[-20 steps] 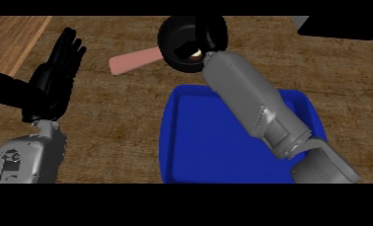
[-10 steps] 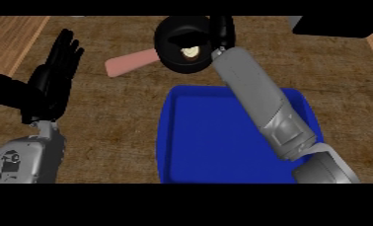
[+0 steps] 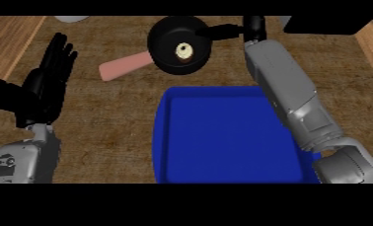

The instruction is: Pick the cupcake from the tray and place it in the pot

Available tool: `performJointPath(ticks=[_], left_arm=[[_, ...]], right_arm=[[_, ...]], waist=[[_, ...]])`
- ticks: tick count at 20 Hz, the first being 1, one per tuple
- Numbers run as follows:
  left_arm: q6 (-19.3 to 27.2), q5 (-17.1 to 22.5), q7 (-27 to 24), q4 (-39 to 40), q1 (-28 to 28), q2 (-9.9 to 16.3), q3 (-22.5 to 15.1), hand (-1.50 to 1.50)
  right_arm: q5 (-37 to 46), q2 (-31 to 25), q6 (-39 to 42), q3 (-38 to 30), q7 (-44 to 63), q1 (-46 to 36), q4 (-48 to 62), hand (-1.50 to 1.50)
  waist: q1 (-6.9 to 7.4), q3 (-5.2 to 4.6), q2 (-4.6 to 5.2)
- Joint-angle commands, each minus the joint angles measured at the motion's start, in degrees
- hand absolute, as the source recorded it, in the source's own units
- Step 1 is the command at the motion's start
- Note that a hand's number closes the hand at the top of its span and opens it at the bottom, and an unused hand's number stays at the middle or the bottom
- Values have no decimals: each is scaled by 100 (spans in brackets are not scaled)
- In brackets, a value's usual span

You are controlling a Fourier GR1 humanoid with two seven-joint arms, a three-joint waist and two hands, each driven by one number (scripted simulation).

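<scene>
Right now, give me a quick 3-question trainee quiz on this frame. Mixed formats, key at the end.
1. True or false: the cupcake sits inside the black pot.
2. Multiple choice: what lies on the blue tray? A) a cupcake B) a spoon C) nothing visible
3. Fill in: the pot's pink handle points toward the robot's ____ hand.

Key
1. True. The cupcake shows in the middle of the pot.
2. C. The tray's floor shows only blue.
3. Left. The left hand rests open, fingers up, at the view's left edge; the right hand shows beside the pot's right rim, at the end of the grey forearm.
</scene>
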Motion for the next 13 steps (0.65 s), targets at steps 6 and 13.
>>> performJointPath(ticks=[6, 13], left_arm=[[-93, 78, -202, 1, 226, -41, 64, 0], [-113, 44, -69, -7, 196, 24, 85, 0]], right_arm=[[-19, -554, 965, -267, -381, 62, 363, -150], [127, -780, 1331, -313, -735, 378, 586, -150]], waist=[[-87, -3, -42], [-80, -1, -38]])
